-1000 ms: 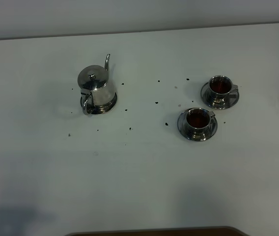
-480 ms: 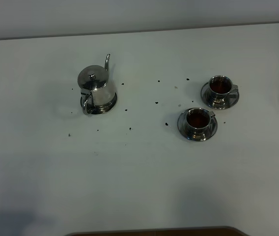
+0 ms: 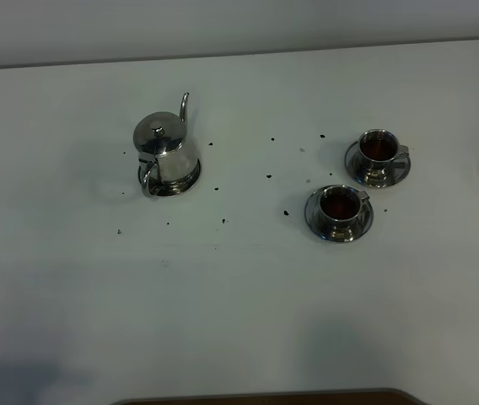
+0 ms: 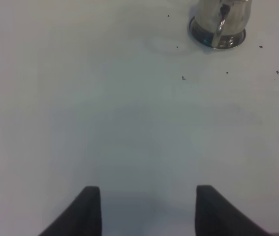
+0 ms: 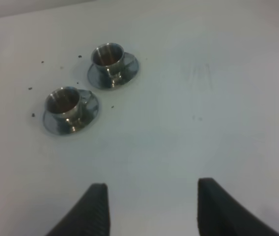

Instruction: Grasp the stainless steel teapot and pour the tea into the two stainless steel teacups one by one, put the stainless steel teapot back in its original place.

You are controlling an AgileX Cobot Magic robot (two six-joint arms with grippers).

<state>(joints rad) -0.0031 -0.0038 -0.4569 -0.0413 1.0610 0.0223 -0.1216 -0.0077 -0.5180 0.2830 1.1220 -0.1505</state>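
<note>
Left wrist view: left gripper point(image 4: 148, 209) is spread wide and holds nothing. Ahead of it, well apart, the shiny steel teapot point(image 4: 221, 17) sits on its round steel coaster point(image 4: 217, 40) on the white desk point(image 4: 105, 108). Right gripper point(image 5: 152, 209) is spread too, with two small shiny steel teacups point(image 5: 63, 102) point(image 5: 107, 55) of dark tea ahead.

Only the finger ends of each arm show. The left gripper point(image 4: 148, 211) has two matte black fingers point(image 4: 86, 212), broad, flat-faced, each tapering to a squared tip. The right gripper point(image 5: 152, 209) has the same black pair, though its fingers point(image 5: 96, 212) seem to carry fine ribbing on the inner faces; the blur leaves that uncertain.
</note>
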